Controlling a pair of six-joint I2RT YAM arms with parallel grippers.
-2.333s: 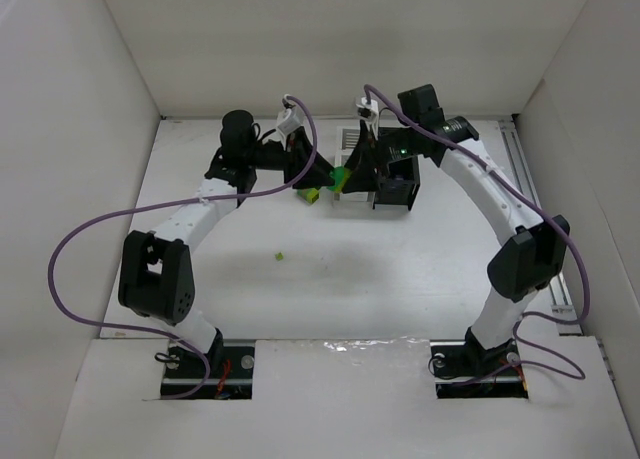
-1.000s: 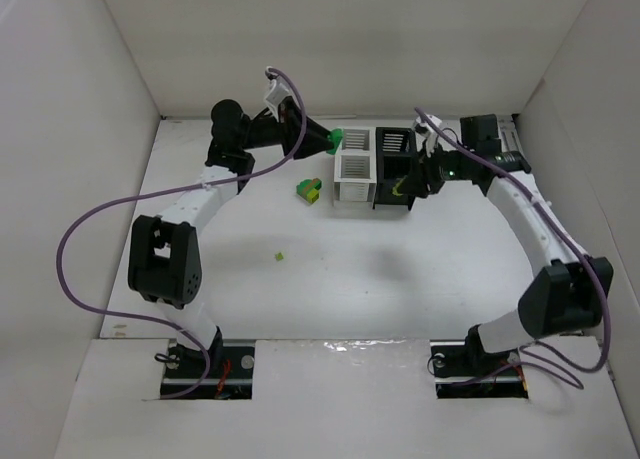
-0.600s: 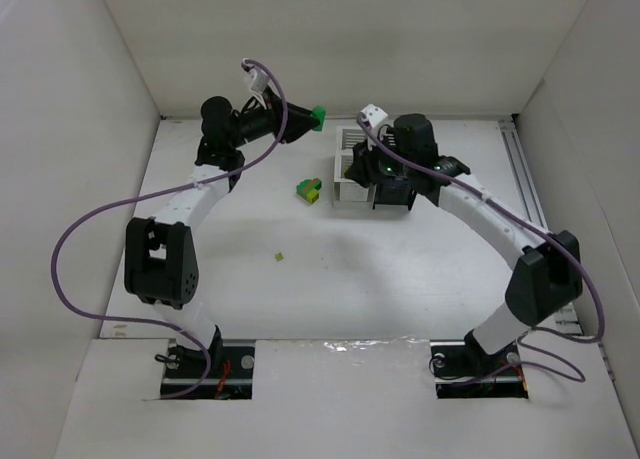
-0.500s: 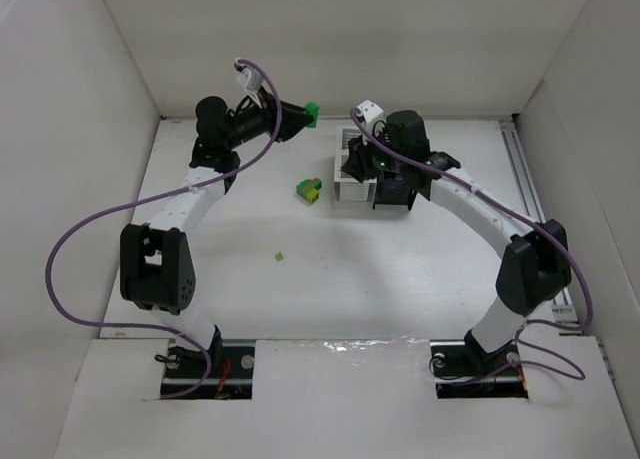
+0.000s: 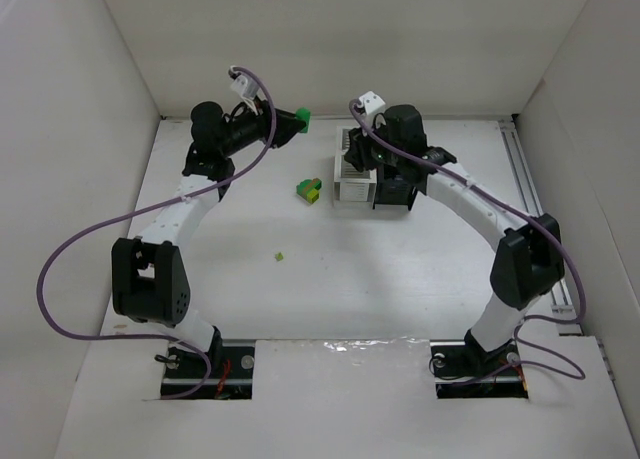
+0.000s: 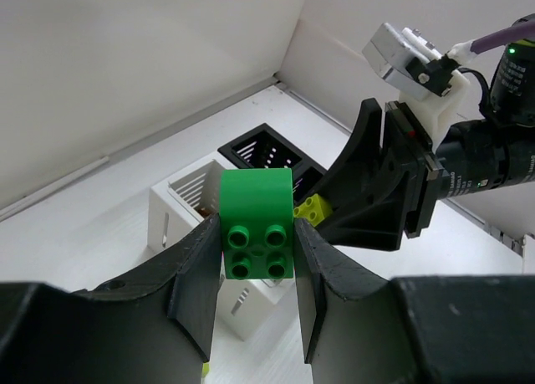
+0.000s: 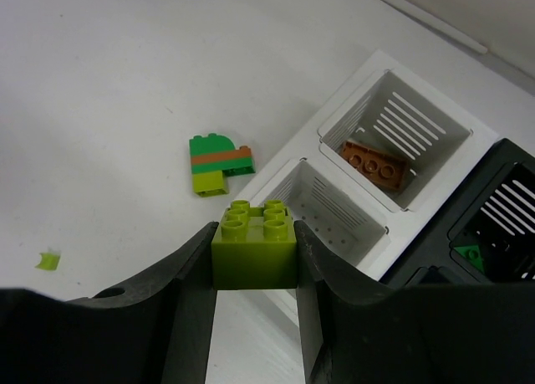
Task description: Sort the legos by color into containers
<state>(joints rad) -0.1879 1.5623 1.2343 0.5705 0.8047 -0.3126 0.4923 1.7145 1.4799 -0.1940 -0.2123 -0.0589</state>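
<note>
Top external: we count two arms, one block of containers (image 5: 352, 187) and two loose items on the table (image 5: 400, 269).
- Left gripper (image 5: 298, 122): raised at the far left of the block and clamped on one green brick (image 5: 302, 119).
- Right gripper (image 5: 352, 154): over the block's left side. From this view we cannot tell how its jaws stand.
- Containers: partly under the right arm. One white face and one black face show on the near side.
- Stack (image 5: 309, 189): one, lying on the table just left of the block.
- Yellow-green chip (image 5: 280, 256): one, alone on the table nearer the arm bases.

Left wrist: one green brick, four studs facing the camera, is pinched between both fingers (image 6: 196, 275). Beyond it we see one white bin (image 6: 180, 196) and one black bin (image 6: 266, 154). The right gripper enters from the right, carrying one yellow-green brick (image 6: 311, 208).

Right wrist: the same yellow-green brick, four studs up, is gripped between both fingers (image 7: 188, 292) above the near-left white bin.
- White bins: two. The far one holds one orange-brown brick (image 7: 374, 164).
- Black bins (image 7: 501, 204): at the right edge and cut off. One green piece (image 7: 468, 253) lies inside, but we cannot tell which black bin holds it.
- Stack: one, with layers of green, orange-brown, green and yellow-green.
- Yellow-green chip: one, at the left edge.
</note>
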